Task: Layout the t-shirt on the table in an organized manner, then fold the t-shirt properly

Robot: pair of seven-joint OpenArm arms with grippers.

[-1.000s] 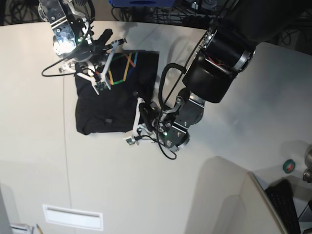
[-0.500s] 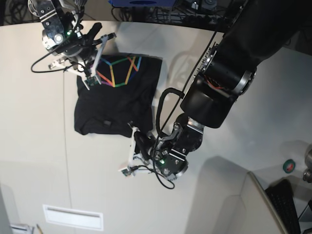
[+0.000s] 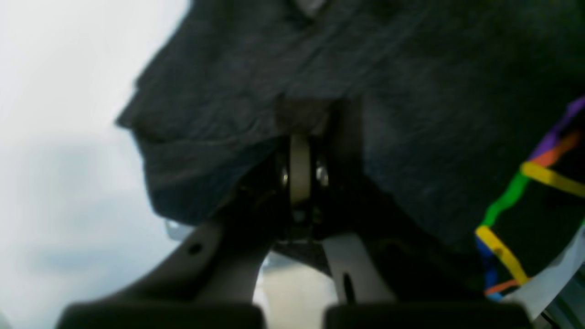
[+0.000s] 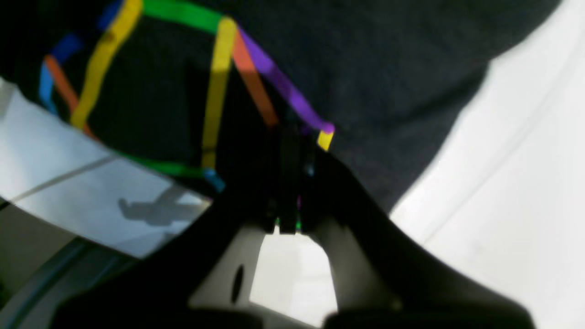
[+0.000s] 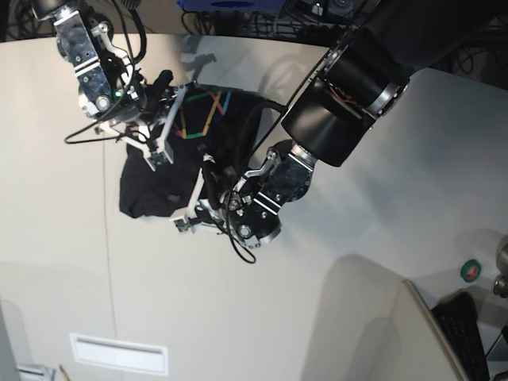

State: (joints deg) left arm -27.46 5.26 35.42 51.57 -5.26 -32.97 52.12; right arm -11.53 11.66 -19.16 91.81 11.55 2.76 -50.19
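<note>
T-shirt: the black t-shirt (image 5: 171, 163) lies bunched on the off-white table (image 5: 63, 262), with its rainbow line print (image 5: 202, 111) showing at the far end of the heap.

Left tool: the left tool (image 5: 208, 190) sits at the near right edge of the t-shirt; in the left wrist view its fingers (image 3: 299, 167) are pressed together on a fold of the dark cloth (image 3: 411, 114), so it is clenched on the t-shirt.

Right tool: the right tool (image 5: 163, 115) is at the far left part of the t-shirt, beside the print; in the right wrist view the jaws meet on the cloth just below the purple and yellow stripes (image 4: 274, 87), grasping the t-shirt.

Cloth at the tools: both wrist views show fabric lying on the table under the fingertips, with the table visible below.

Table seam: a thin dark line (image 5: 107, 238) runs down the table to the left of the t-shirt.

Beside the t-shirt: an angled beige panel (image 5: 373, 325) lies well apart, to its near right, with a small green-rimmed round object (image 5: 470, 270) beyond it.
</note>
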